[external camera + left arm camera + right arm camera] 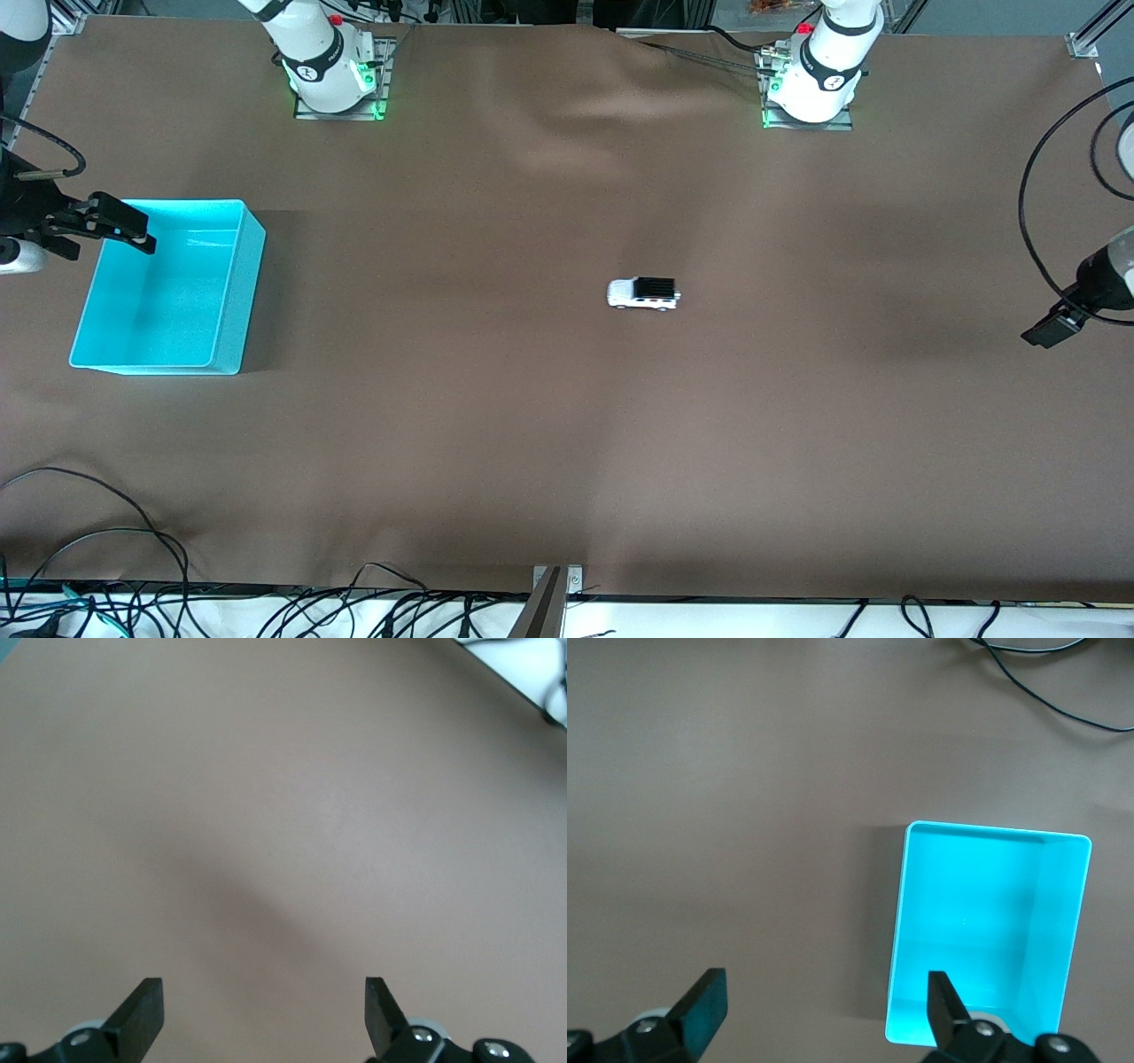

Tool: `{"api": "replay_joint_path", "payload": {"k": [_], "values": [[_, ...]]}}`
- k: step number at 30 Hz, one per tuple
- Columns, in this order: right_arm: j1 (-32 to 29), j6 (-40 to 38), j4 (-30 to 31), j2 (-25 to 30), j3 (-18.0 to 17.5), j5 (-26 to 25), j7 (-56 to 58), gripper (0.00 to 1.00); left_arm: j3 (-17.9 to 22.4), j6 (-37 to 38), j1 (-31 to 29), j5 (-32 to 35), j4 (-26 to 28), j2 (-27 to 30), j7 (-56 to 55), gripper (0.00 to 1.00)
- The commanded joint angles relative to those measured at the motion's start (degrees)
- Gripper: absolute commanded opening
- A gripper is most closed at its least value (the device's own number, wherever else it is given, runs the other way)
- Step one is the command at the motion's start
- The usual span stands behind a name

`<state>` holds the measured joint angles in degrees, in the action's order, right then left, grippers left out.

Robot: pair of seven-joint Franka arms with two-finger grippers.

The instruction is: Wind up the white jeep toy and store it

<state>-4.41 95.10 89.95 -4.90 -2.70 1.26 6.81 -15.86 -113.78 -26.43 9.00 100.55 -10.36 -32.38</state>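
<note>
- One white jeep toy (644, 293) sits mid-frame on the brown table (567, 443).
- Right gripper (819, 1014) hovers spread over the cyan bin (232, 292), frame's left edge.
- Left gripper (264, 1014) hangs spread at the right edge.

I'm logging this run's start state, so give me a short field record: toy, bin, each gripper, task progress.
toy: white jeep toy on its wheels on the brown table, mid-table, untouched
bin: cyan bin at the right arm's end of the table, nothing in it
left gripper: open, holding nothing, over bare table at the left arm's end
right gripper: open, holding nothing, over the bin's edge
progress: toy not yet grasped, not stored
</note>
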Motion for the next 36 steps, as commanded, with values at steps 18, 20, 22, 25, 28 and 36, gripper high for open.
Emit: {"api": "replay_joint_path", "payload": {"k": [18,20,22,25,28,36], "values": [[-0.2,-0.8,-1.1,-0.3,0.0,0.5,0.3,1.00,-2.1,13.6,1.6,-6.4,-13.7,-1.0,27.5,1.00],[-0.2,-0.8,-1.1,-0.4,0.0,0.5,0.3,1.00,-2.6,13.6,1.7,-6.3,-14.0,-1.0,27.2,1.00],[-0.2,-0.8,-1.1,-0.3,0.0,0.5,0.3,1.00,-2.7,13.8,1.6,-6.4,-13.8,-0.8,27.2,1.00],[-0.2,-0.8,-1.1,-0.3,0.0,0.5,0.3,1.00,-2.7,13.9,1.6,-6.4,-13.8,-0.7,27.2,1.00],[-0.2,-0.8,-1.1,-0.3,0.0,0.5,0.3,1.00,-2.9,14.0,1.6,-6.4,-13.4,-0.5,27.2,1.00],[-0.2,-0.7,-1.1,-0.4,0.0,0.5,0.3,1.00,-3.2,14.0,1.5,-6.4,-13.2,-0.5,27.8,1.00]]}}
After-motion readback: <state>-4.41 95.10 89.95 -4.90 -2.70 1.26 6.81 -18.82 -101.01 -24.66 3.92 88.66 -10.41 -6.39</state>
